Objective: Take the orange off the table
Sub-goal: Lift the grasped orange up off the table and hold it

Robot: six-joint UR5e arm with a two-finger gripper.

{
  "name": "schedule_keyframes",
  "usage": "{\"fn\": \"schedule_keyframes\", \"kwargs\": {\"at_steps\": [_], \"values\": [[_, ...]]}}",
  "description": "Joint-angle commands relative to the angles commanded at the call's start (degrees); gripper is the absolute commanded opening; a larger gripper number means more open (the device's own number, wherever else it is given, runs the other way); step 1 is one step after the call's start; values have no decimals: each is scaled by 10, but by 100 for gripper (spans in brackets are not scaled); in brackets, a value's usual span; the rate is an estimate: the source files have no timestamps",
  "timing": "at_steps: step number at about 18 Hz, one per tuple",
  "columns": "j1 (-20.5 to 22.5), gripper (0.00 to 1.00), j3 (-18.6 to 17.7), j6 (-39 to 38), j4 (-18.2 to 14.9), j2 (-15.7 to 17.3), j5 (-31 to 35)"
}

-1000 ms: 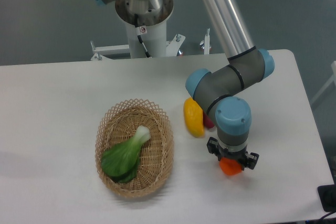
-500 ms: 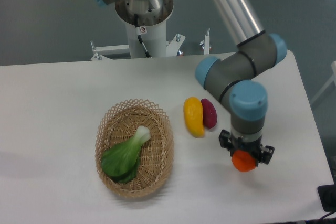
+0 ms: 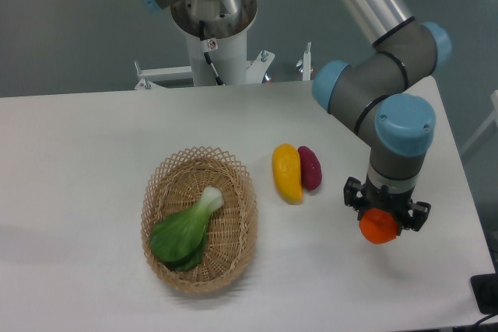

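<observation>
One basket (image 3: 199, 219) holding a leafy green (image 3: 185, 232) is seen at the left of the tabletop (image 3: 78, 153). Just right of it, a yellow fruit (image 3: 286, 172) and a purple fruit (image 3: 310, 167) are laid touching side by side. Farther right, the orange (image 3: 379, 226) is gripped in the closed hand (image 3: 381, 219), near the tabletop's right edge.

On inspection I count one orange (image 3: 379, 227), one yellow fruit (image 3: 286, 172), one dark red fruit (image 3: 310, 168), one leafy green vegetable (image 3: 185, 231), one wicker basket (image 3: 243, 227), and one table (image 3: 78, 161).
</observation>
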Motion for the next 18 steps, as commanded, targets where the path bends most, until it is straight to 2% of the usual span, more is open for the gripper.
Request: {"fn": "schedule_keyframes", "kwargs": {"at_steps": [9,18], "values": [[0,58,7,42,-11,2,4],[1,61,4,46,-11,4,4]]}}
